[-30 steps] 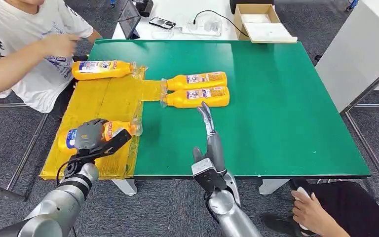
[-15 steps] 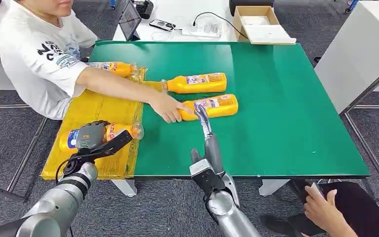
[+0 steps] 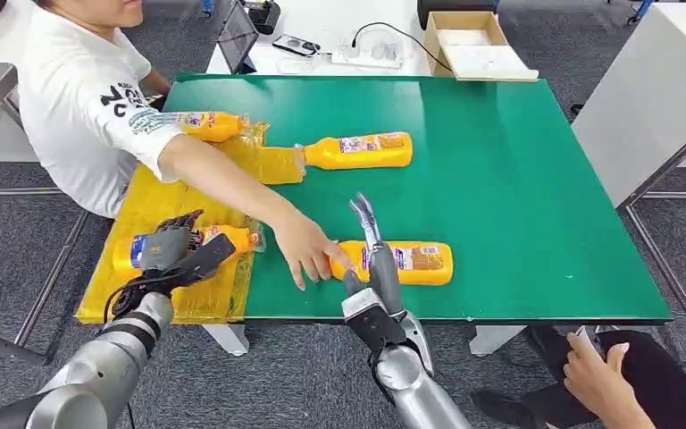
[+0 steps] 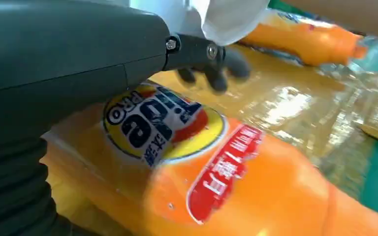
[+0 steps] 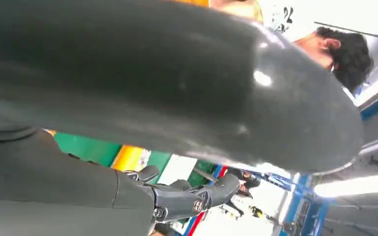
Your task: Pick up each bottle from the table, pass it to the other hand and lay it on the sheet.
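Observation:
An orange bottle lies on the yellow sheet at the near left. My left hand hovers just over it, fingers spread and lifted off. A person's hand holds the cap end of a second bottle lying near the front edge of the green table. My right hand reaches over that bottle with straight fingers, holding nothing. A third bottle lies mid-table, and another bottle rests on the far part of the sheet.
The person leans in from the left, an arm stretched across the sheet. Behind the table stand a cardboard box, a tablet and a power strip. A white cabinet stands at right. Another person's hand shows at bottom right.
The person reached in and dragged one bottle from mid-table to the front edge under my right hand. My left hand's fingers lifted off the bottle on the sheet.

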